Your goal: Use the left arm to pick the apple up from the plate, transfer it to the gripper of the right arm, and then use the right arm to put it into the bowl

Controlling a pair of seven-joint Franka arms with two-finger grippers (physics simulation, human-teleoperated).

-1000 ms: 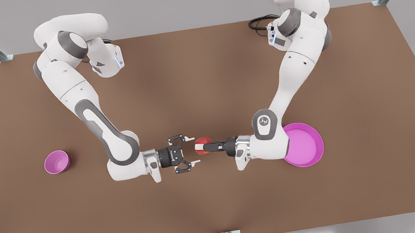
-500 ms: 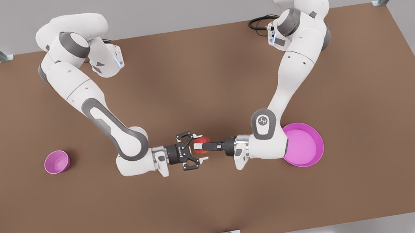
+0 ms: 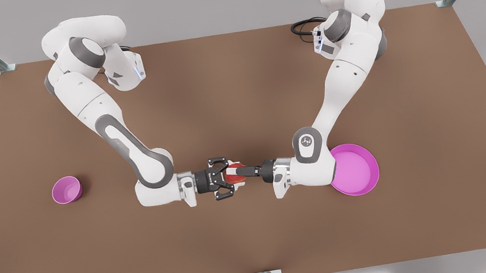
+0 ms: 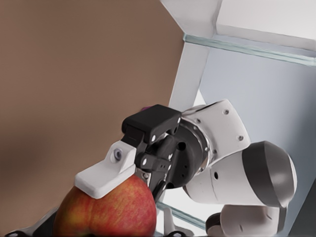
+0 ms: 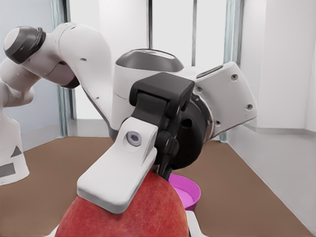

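handing over above the table: my left gripper (image 3: 232, 173) clamps the apple (image 3: 236, 178), my right gripper (image 3: 229, 178) pinches it too; next, left should release.

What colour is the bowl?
The bowl is bright pink, best seen in the front view.

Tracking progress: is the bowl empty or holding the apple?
Empty: the bowl shows bare pink inside; the apple is in the left gripper.
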